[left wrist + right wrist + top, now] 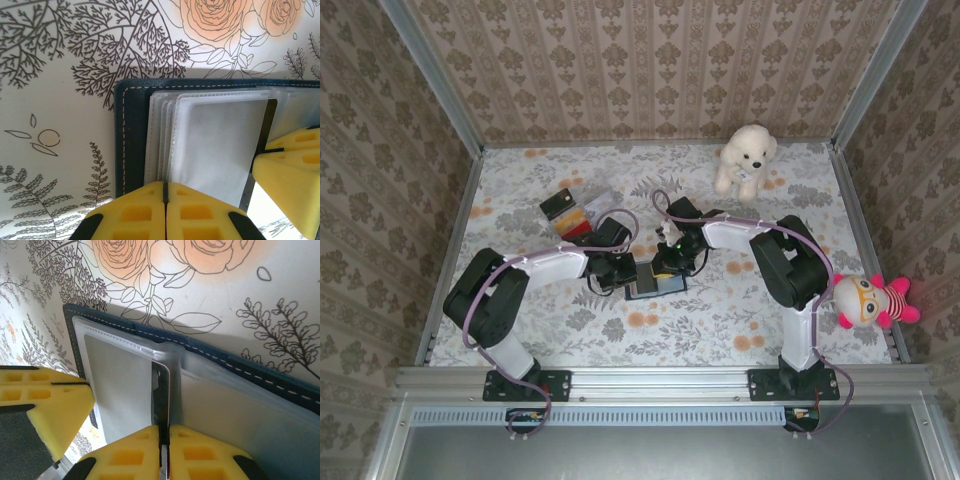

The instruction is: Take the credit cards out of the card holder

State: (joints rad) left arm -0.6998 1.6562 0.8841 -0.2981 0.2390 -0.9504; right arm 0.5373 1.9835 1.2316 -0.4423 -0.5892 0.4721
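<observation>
Card holder: a dark navy stitched bifold card holder lies open and flat at the middle of the floral-printed table, with its frosted plastic pockets facing up.
Left claw: the left gripper sits at the holder's left side. Its yellow jaws are pressed together on the edge of the stacked pockets.
Right claw: the right gripper sits near the holder's middle. Its jaws are narrow, pinching a thin upright leaf at the middle fold. Whether the leaf is a sleeve or a card cannot be told.
Cards: flat black, yellow-orange and red plastic credit cards lie overlapped, far and left of the holder. A clear plastic box is just beside them.
Others: a white plush dog sits far right. A pink striped doll rests at the right edge.
</observation>
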